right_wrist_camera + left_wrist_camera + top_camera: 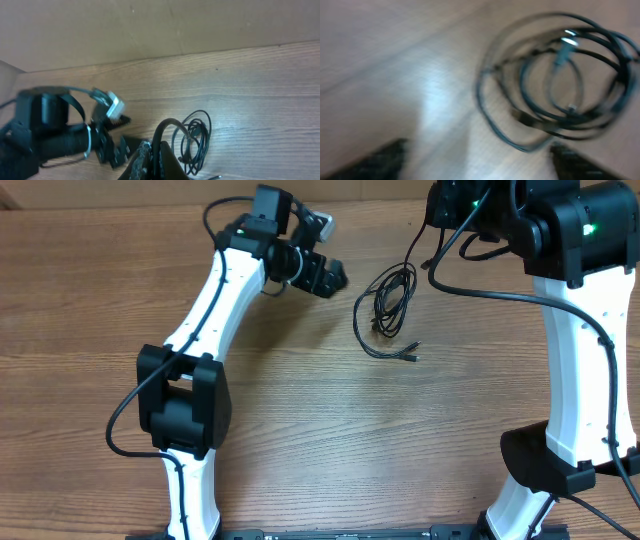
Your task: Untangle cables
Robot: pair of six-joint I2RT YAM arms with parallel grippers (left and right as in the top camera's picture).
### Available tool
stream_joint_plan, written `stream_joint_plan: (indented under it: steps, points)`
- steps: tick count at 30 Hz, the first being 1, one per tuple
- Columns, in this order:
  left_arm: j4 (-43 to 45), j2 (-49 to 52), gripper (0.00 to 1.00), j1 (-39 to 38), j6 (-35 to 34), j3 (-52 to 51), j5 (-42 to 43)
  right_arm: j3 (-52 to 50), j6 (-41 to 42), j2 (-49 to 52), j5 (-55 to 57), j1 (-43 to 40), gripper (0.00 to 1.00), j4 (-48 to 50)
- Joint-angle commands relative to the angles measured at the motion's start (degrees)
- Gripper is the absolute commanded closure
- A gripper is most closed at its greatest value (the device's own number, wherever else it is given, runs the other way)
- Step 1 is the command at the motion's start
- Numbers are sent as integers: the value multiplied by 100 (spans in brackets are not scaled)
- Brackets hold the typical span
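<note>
Eyes on the thin black cables [388,308]: bunched in one loose coil on the wooden table [300,430], upper middle of the overhead frame, plug ends poking out at the bundle's lower right. One strand lifted by the right arm.

Over to the left gripper [332,277], just left of the coil: fingers spread wide, holding nothing, and staring straight at the loops in its own blurred wrist view.

Up to the right gripper [150,160], top right of the overhead frame, well above the coil: clenched shut, holding up a strand.

Nothing untangled yet, by the look of it. No strand pulled free, all the separating left to do.
</note>
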Motion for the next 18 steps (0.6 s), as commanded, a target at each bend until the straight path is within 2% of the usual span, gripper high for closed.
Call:
stream_joint_plan:
  steps: [1,8,13,15,18]
  points:
    - [-251,-57,0,-391,247,55,404,155,4,-199,55,-13,96,114]
    - [-463,-278,0,-1137,199,57,-439,155,2,-199,57,-50,96,118]
    - [-986,-1080,0,-1078,155,52,-686,155,2,-197,50,-247,96,31]
    - [-1274,-1495,0,-1091,162,9,-1091,155,2,-197,31,-343,95,15]
    - [-1152,-1823,0,-1349,94,-525,-1591,155,0,-197,31,-422,95,17]
